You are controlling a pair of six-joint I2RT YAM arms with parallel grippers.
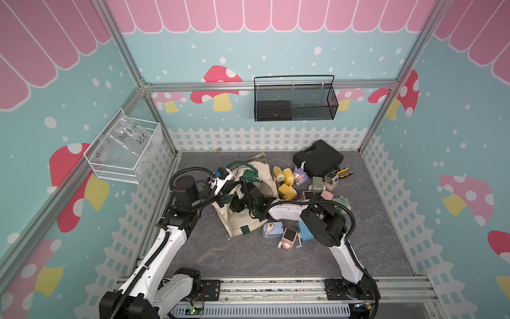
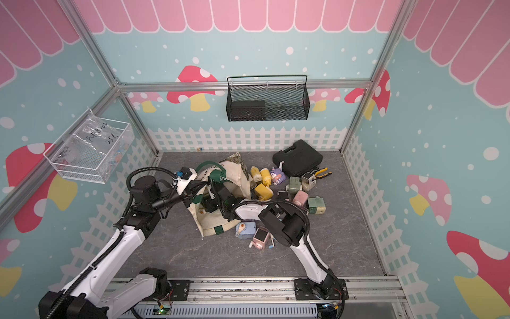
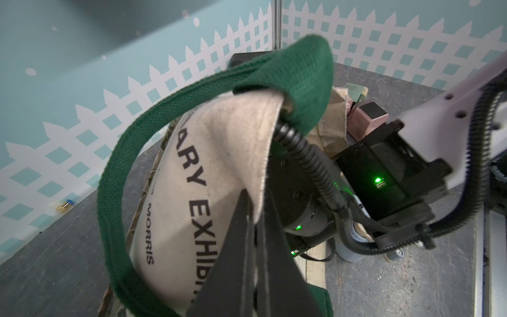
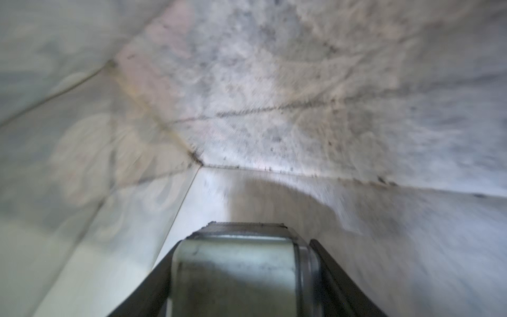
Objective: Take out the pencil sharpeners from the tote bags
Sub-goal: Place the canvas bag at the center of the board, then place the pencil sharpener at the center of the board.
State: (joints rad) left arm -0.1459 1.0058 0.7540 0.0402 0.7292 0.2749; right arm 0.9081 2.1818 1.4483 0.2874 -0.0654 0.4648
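One pale, boxy pencil sharpener is seen between the jaws of the right gripper, deep inside the tote bag. The jaws are set roughly half apart. A dark finger is laid against each flank of the body with no gap visible, so a grip on it is judged to be made. The wrist picture is blurred, and how firmly the body is pinched cannot be told.

The sharpener's long axis appears to be aligned with the fingers, running from the tips back toward the palm. Ahead of the tips only bare canvas and the bag's bottom seam are seen. The bag's mouth lies behind the jaws, toward the wrist. The coming move is therefore judged to be a straight pull backward along the fingers' own line, out through the mouth.

The left gripper is fully closed on the cream rim of the bag, just beside the dark green strap, and the mouth is held lifted by it. In both top views the right gripper's black body is seen at the bag's open mouth.

Several sharpeners, among them a yellow one and a blue one, are already laid out on the grey floor. They lie outside the bag, behind the right jaws and around that arm's forearm.
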